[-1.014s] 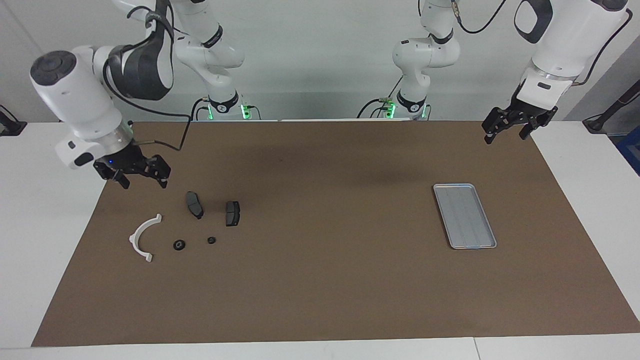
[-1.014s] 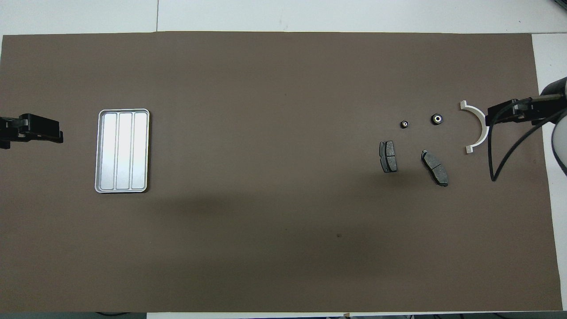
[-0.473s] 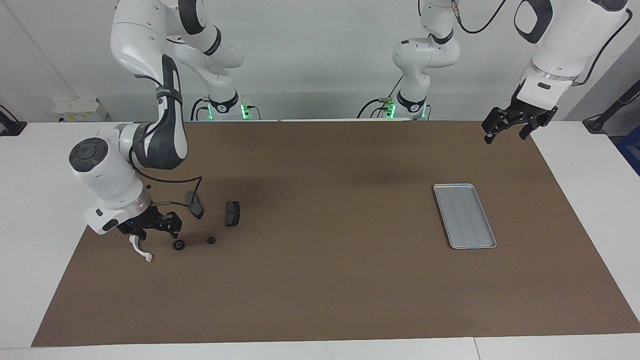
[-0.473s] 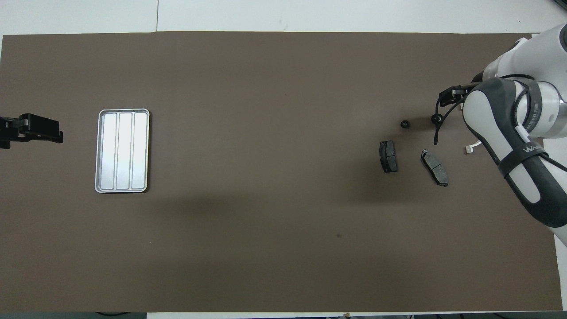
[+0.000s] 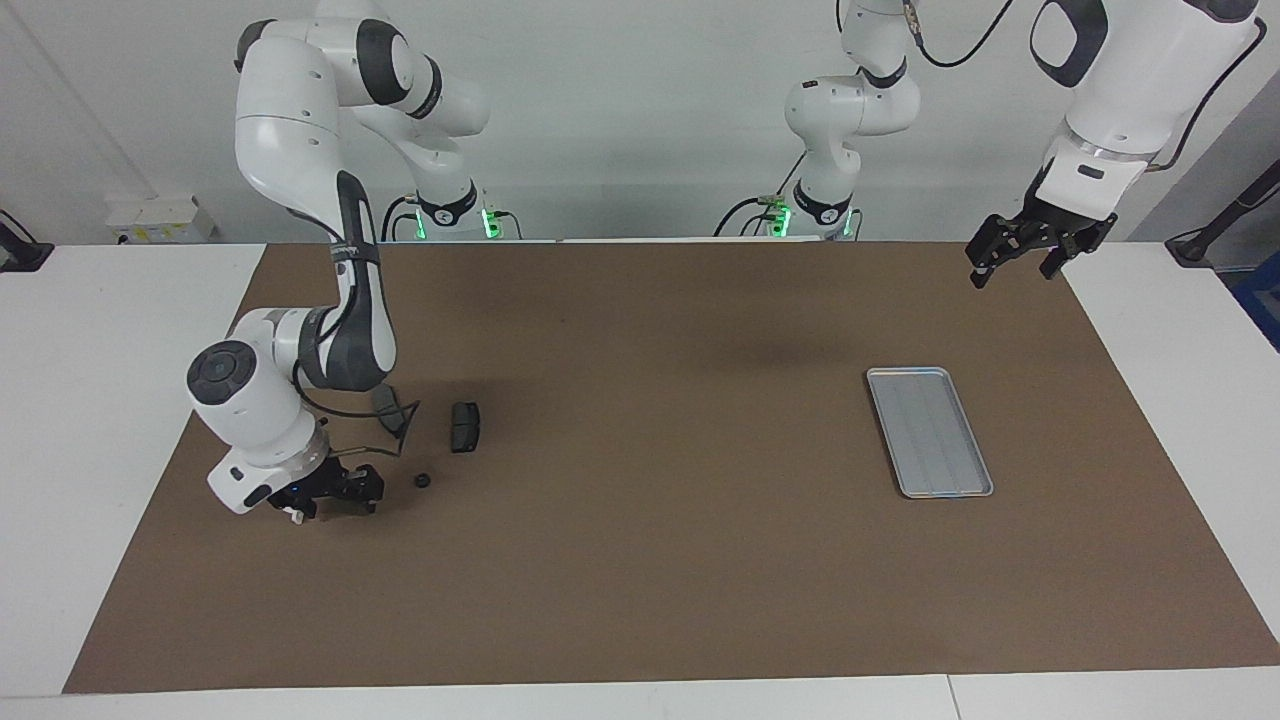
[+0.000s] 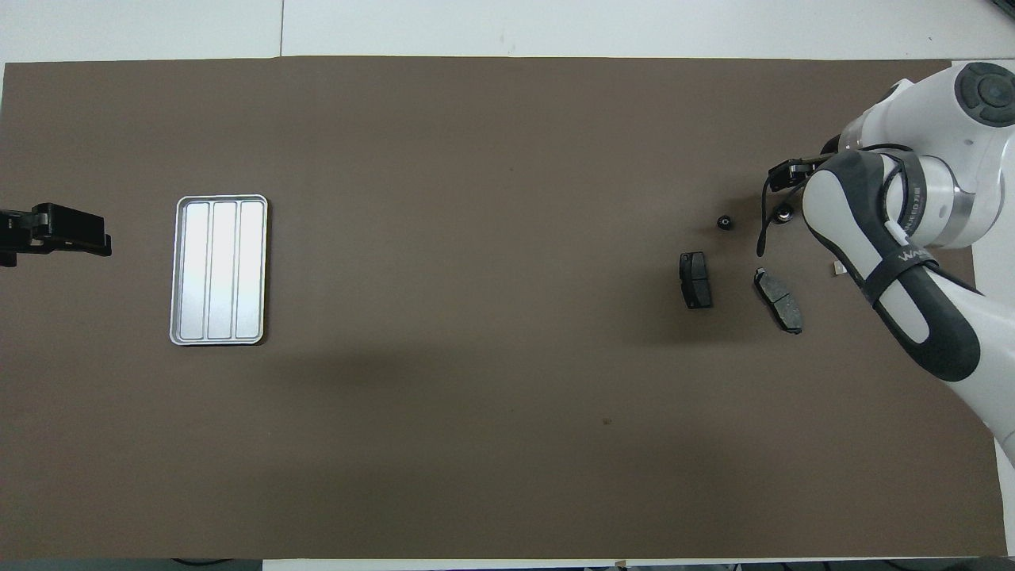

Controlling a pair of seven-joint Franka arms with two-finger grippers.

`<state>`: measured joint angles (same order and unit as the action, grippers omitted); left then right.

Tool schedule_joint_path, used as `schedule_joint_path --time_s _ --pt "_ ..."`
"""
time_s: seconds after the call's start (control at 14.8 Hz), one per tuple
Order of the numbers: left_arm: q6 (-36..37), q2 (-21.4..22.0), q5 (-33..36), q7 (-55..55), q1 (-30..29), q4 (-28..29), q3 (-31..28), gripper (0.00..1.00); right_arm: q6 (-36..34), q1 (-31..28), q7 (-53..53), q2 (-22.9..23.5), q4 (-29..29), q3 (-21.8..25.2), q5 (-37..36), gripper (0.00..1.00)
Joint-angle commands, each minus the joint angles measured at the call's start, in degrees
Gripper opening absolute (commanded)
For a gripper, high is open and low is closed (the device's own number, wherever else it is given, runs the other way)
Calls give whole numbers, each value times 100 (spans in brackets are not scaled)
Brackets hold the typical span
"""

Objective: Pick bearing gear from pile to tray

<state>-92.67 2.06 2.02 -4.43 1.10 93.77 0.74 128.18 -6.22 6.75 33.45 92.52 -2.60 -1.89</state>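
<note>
The pile lies at the right arm's end of the brown mat. My right gripper (image 5: 335, 497) is down at the mat over the larger black round piece (image 6: 783, 212), the bearing gear, which the facing view hides under the hand. A smaller black round piece (image 5: 423, 481) sits beside it toward the tray. Two dark brake pads (image 5: 465, 427) (image 6: 779, 300) lie nearer to the robots. Only one end of the white arc bracket (image 6: 836, 270) shows past the arm. The silver tray (image 5: 930, 432) rests bare at the left arm's end. My left gripper (image 5: 1020, 255) waits open in the air over the mat's end edge.
The brown mat (image 5: 650, 560) covers most of the white table. A black cable (image 5: 385, 440) loops from the right wrist over one brake pad. A wide stretch of bare mat separates the pile from the tray.
The right arm has swung out from the mat's edge and dropped onto the pile, covering the arc bracket and the larger round piece. The left arm has stayed put.
</note>
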Motion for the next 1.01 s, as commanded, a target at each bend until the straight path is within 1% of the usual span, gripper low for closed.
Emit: schedule_joint_path --time_s 0.0,0.27,0.47,0.68,0.95 --pt "-84 5 114 21 57 36 -12 100 -29 7 98 -119 170 -22 -101 93" --pt "21 14 114 -14 49 36 -12 100 -56 -63 370 -163 302 -22 -92 93" --pt "3 14 114 -23 57 36 -12 100 -91 -90 406 -391 503 -22 -92 93" --pt "12 32 114 -23 57 62 -12 100 -328 -90 388 -532 504 -22 -92 93" --pt "-40 49 114 -67 57 150 -21 100 -223 -72 353 -515 513 -22 -92 92"
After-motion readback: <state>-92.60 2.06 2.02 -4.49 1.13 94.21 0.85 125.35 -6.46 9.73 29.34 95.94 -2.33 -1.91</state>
